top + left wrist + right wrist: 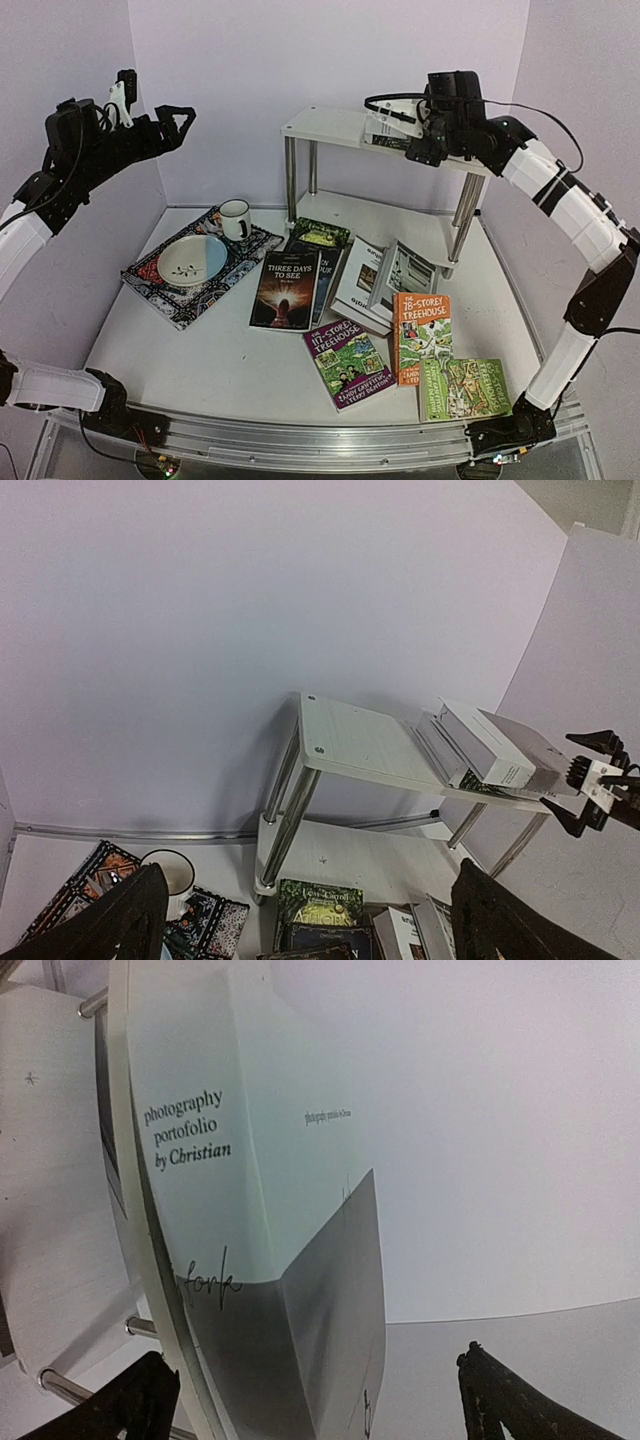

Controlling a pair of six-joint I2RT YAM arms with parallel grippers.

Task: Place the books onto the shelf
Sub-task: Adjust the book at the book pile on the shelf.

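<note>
Judging by how things lie, the step in hand is taken to be the clearing of the right gripper (392,133) from the white book (230,1210). That book lies flat on a small stack (437,748) at the right end of the top board of the shelf (330,125). The jaws of that gripper are spread fully and nothing is held between them. The book is seen just ahead of the fingertips, but whether it is touched cannot be told.

A straight pull back, level with the board, is advised, so that the book is not dragged toward the board's edge. The left gripper (155,102) is raised on the left, likewise spread fully and empty.

The other books are laid on the table (200,370): a black book (285,290), white hardbacks (375,278), a purple paperback (347,362), an orange paperback (422,335) and a green paperback (463,388). The paperbacks, being nearest the right arm, could well be taken next.
</note>
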